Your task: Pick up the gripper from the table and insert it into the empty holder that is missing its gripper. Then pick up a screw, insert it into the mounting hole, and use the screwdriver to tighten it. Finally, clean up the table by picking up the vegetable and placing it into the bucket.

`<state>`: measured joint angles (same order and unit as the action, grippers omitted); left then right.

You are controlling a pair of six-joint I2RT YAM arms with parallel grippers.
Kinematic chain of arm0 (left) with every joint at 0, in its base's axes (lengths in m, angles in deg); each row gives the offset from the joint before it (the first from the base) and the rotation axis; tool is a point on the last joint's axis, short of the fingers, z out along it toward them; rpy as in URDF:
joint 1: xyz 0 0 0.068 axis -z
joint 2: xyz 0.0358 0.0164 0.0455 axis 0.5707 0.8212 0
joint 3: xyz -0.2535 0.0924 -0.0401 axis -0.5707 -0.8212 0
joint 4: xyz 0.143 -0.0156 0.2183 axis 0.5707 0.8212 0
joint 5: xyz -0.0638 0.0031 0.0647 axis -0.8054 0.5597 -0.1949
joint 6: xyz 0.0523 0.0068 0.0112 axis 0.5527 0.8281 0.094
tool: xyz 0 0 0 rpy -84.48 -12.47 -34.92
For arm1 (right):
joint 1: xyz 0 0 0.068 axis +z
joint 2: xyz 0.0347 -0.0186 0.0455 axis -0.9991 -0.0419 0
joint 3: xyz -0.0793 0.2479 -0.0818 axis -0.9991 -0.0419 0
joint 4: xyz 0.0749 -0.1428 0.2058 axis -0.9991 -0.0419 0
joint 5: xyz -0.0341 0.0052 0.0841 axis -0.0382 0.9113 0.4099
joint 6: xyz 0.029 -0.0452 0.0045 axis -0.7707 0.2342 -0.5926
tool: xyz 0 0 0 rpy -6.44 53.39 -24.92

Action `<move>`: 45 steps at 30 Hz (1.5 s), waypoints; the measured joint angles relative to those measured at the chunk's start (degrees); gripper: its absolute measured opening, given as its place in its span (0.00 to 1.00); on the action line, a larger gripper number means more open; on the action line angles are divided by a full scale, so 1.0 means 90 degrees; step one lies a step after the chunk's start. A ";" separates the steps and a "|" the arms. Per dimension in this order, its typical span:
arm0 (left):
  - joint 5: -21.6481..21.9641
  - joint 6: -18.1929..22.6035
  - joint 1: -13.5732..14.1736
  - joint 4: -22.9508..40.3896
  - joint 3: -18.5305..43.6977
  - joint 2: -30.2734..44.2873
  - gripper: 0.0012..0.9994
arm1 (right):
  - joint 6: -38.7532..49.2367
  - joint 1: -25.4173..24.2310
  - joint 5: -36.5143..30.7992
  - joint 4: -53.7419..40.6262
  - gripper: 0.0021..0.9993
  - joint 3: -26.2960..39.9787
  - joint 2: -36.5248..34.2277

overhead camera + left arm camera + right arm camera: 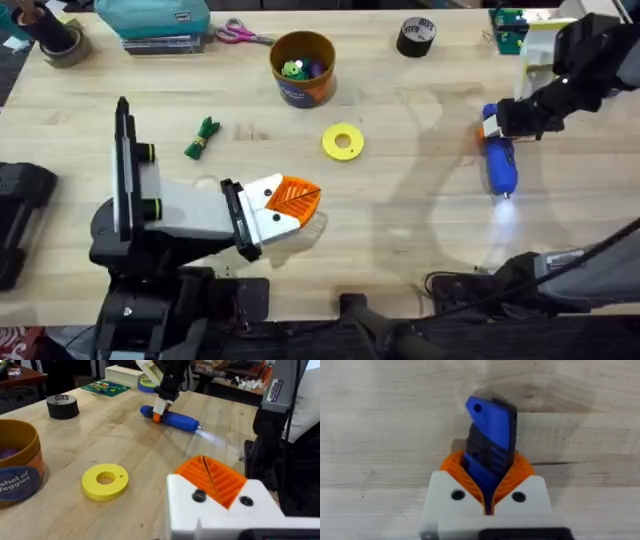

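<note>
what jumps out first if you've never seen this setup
Probably the blue screwdriver lying at the table's right, its tip lit, with the right pincer shut on it. Next, the left pincer, white with orange pads pressed together, low at the near left. Behind it sit a yellow disc, the bucket and the green vegetable.

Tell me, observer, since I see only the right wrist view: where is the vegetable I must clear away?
Observer: The vegetable lies on the table, left of the yellow disc.
Operator: And the bucket?
Observer: The bucket stands at the far middle, beyond the disc, with small toys inside.
Operator: Is the left gripper free?
Observer: The left gripper rests shut near the table's middle, holding nothing.
</note>
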<state>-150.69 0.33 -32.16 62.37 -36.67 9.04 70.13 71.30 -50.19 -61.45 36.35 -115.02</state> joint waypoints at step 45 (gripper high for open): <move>0.0000 0.0000 0.0000 0.0000 0.0000 -0.0001 0.02 | -0.1064 0.4368 0.2023 0.3843 0.02 0.2630 0.2776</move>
<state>-150.69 0.33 -32.16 62.37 -36.67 9.03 60.56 110.62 -31.98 -26.86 60.02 -90.03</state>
